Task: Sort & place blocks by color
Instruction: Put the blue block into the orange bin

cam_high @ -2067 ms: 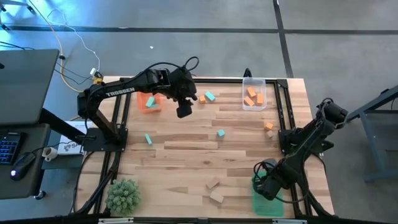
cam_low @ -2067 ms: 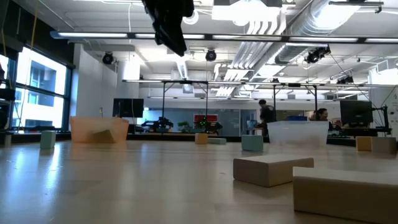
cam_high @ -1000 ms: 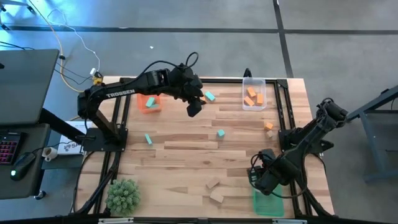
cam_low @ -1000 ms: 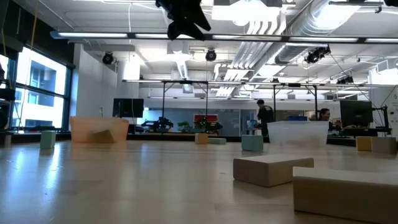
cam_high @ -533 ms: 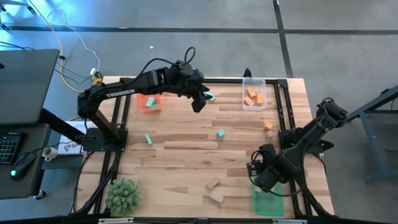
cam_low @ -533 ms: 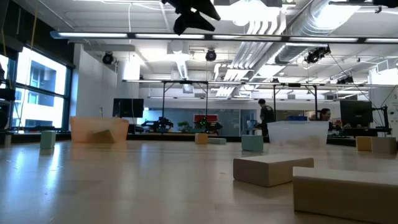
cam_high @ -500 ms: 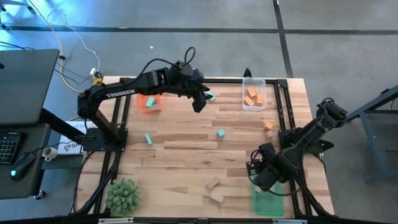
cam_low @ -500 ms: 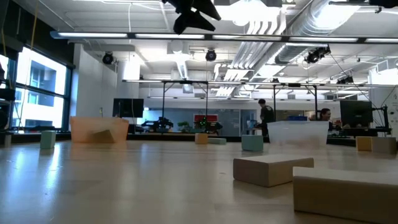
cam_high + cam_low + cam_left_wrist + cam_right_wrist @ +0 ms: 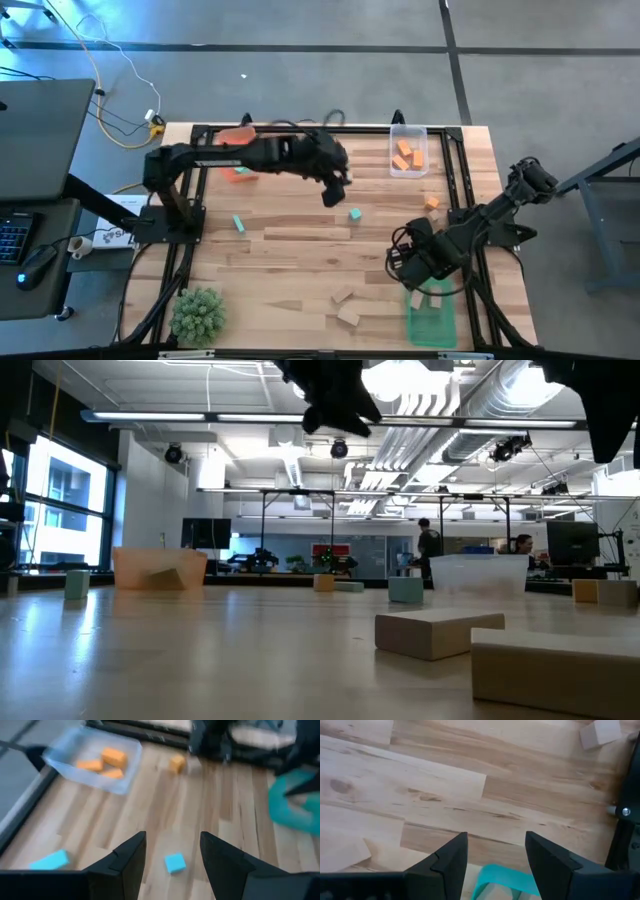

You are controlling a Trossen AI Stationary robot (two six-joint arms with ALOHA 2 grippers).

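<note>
My left gripper point(image 9: 333, 195) point(image 9: 172, 837) hangs open above the table's middle, slanting down, a little short of a teal block point(image 9: 354, 214) point(image 9: 175, 863) that lies flat on the wood. A second teal block point(image 9: 50, 861) lies behind it, a third point(image 9: 238, 224) to the left. My right gripper point(image 9: 402, 264) point(image 9: 496, 840) points down, open and empty, beside the far end of the green tray point(image 9: 432, 322) point(image 9: 496, 874). Two tan blocks point(image 9: 343, 296) point(image 9: 348, 317) lie near the front edge. An orange block point(image 9: 432, 203) lies near the right edge.
The clear tray point(image 9: 408, 152) at the far right holds several orange blocks. The orange tray point(image 9: 238, 166) stands at the far left, partly under my left arm. A spiky green plant point(image 9: 197, 313) sits at the near left corner. Black frame rails run along the table's sides.
My left gripper has gone toward the table's right and near side, toward the teal block in the middle, staying open. My right gripper has moved from over the green tray toward the table's left and far side, opening wider.
</note>
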